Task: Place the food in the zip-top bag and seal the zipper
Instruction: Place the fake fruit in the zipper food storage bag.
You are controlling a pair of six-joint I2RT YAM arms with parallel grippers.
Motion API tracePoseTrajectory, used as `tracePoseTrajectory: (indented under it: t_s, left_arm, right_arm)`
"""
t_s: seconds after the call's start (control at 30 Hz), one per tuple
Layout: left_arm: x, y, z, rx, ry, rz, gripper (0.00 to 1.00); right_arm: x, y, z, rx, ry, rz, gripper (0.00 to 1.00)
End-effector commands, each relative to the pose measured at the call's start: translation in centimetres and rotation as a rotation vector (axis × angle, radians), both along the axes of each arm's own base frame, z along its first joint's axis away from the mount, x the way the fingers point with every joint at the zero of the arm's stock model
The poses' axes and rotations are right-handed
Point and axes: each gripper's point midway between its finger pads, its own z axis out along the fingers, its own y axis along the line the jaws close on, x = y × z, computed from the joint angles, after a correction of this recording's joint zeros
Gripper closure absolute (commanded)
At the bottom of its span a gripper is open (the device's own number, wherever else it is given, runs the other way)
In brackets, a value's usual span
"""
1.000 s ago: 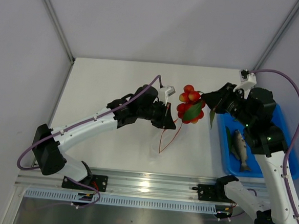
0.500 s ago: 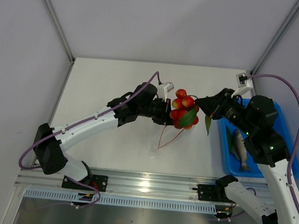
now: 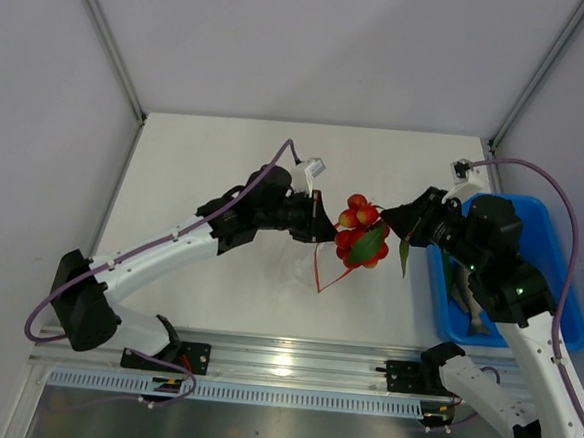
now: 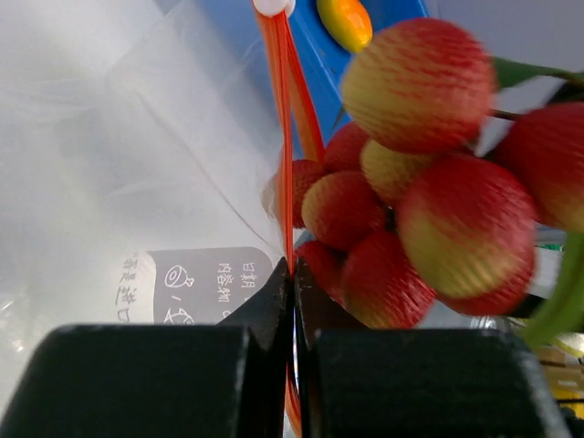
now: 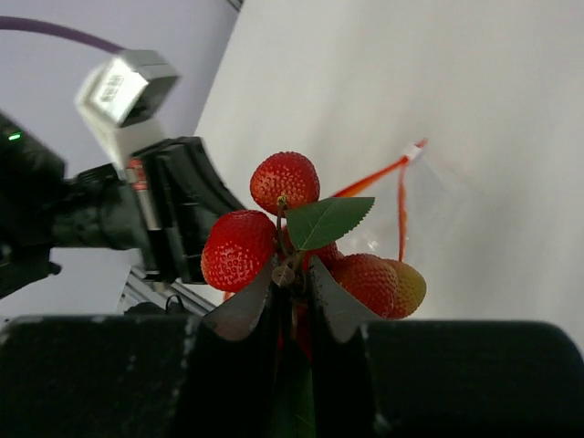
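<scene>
1. Top external view: the left gripper (image 3: 317, 228) reaches in from the left over the middle of the white table (image 3: 206, 163). Its fingers are pressed together on the zipper (image 3: 318, 271) of the zip-top bag (image 3: 309, 265), which hangs below it as a clear film that is hard to make out. The right gripper (image 3: 390, 217) comes from the right and pinches the top of the lychee cluster (image 3: 359, 230), holding it in the air just beside the left fingertips, with a green leaf (image 3: 403, 255) dangling under the wrist. At the far right, a blue bin (image 3: 538, 218) holds a toy fish (image 3: 464, 291).

2. Left wrist view: the two black fingers (image 4: 265, 315) are clamped with no gap on the orange-red zipper, which runs straight up to a white slider tab (image 4: 272, 6). The crinkly bag with a printed label (image 4: 196, 285) spreads to the left of the strip. The lychee cluster (image 4: 429, 192) sits close on its right. Whether any lychee is past the mouth cannot be told. A yellow-orange pepper (image 4: 345, 20) lies in the blue bin behind.

3. Right wrist view: the right gripper (image 5: 290, 274) squeezes the cluster's stem below a serrated leaf (image 5: 328, 219). The left gripper (image 5: 187, 214) is just to the left. Beyond the cluster, the two orange strips of the bag mouth (image 5: 399, 196) stand apart.
</scene>
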Motion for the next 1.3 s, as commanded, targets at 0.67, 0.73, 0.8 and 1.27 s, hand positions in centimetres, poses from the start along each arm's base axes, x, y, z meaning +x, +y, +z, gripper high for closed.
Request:
tracePoseTrajectory:
  t_s: [0.67,0.73,0.8,1.27]
  left_arm:
    - [0.5,2.3,5.7,-0.161,-0.205,0.116,0.99]
    - [0.5,2.3,5.8,-0.149,-0.224,0.099,0.99]
    - [-0.1,1.9,6.0,-0.154,-0.22,0.058,0.99]
    - [1.7,2.8,2.2,0.063,-0.157,0.111,0.99]
  right_arm:
    - [-0.2,5.8,-6.7,-0.316,0.094,0.055,1.0]
    - [0.0,5.8,-7.1,-0.33,0.095,0.047,1.0]
    - [0.1,5.9,-7.3,-0.329,0.09,0.05,1.0]
    - [-2.6,3.5,-5.4,-0.334,-0.063,0.119,1.0]
